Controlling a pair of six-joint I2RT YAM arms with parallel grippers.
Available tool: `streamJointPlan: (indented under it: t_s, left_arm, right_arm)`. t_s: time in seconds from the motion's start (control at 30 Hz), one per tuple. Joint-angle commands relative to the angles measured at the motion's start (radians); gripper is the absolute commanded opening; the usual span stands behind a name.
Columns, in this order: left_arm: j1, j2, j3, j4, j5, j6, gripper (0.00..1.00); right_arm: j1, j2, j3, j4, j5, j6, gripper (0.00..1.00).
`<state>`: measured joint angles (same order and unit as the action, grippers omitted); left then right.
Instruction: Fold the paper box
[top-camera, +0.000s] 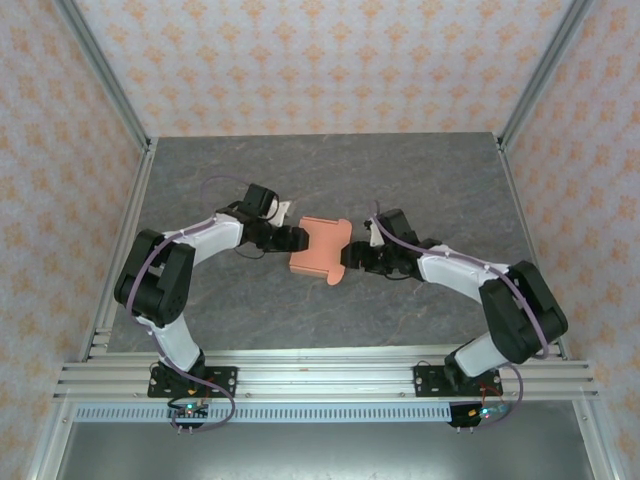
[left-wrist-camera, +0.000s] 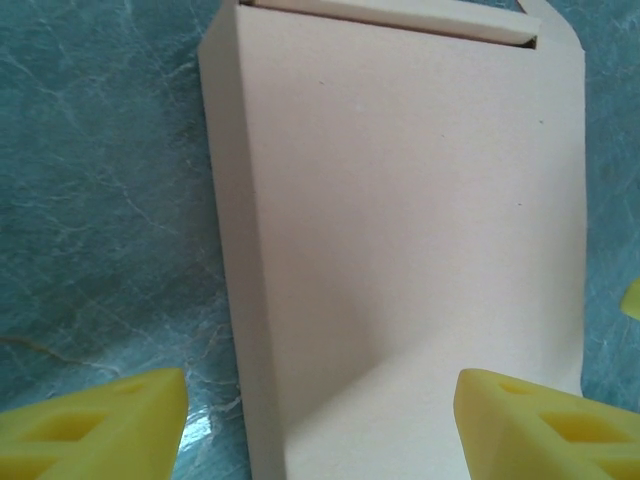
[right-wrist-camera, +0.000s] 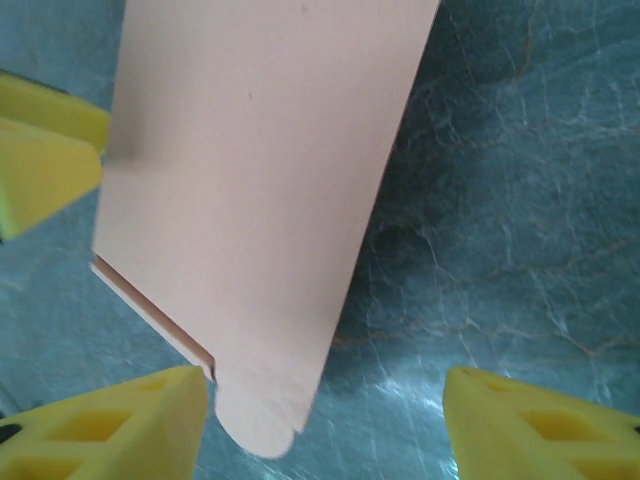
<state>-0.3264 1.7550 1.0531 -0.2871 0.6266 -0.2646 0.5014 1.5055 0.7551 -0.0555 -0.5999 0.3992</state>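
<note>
The paper box (top-camera: 320, 248) is a flat salmon-orange card shape lying on the grey table between my two grippers. My left gripper (top-camera: 297, 238) is at its left end. In the left wrist view the box (left-wrist-camera: 400, 220) runs away from the open left gripper (left-wrist-camera: 320, 430), whose yellow fingers (left-wrist-camera: 95, 425) straddle its near end without pinching it. My right gripper (top-camera: 352, 258) is at the box's right end. In the right wrist view a rounded tab of the box (right-wrist-camera: 250, 200) sits just inside the open right gripper (right-wrist-camera: 325, 430), close to its left-hand finger.
The grey marbled table (top-camera: 320, 170) stretches bare behind and in front of the box. Aluminium frame posts (top-camera: 110, 95) and patterned walls close in the sides and back. A metal rail (top-camera: 320, 378) runs along the near edge by the arm bases.
</note>
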Motion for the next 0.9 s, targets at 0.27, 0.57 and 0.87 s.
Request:
streamJointPlan:
  t_s: [0.27,0.57,0.87]
  left_arm:
    - [0.006,0.075,0.067,0.027,-0.01,-0.019,0.6]
    - [0.006,0.092,0.07,0.029,-0.004,-0.017,0.53]
    - [0.006,0.113,0.062,0.054,0.009,-0.031,0.46]
  right_arm:
    - [-0.062,0.162,-0.004,0.269,-0.149,0.137,0.42]
    - [-0.082,0.212,-0.019,0.363,-0.201,0.173,0.27]
    - [-0.087,0.233,-0.025,0.413,-0.225,0.194,0.18]
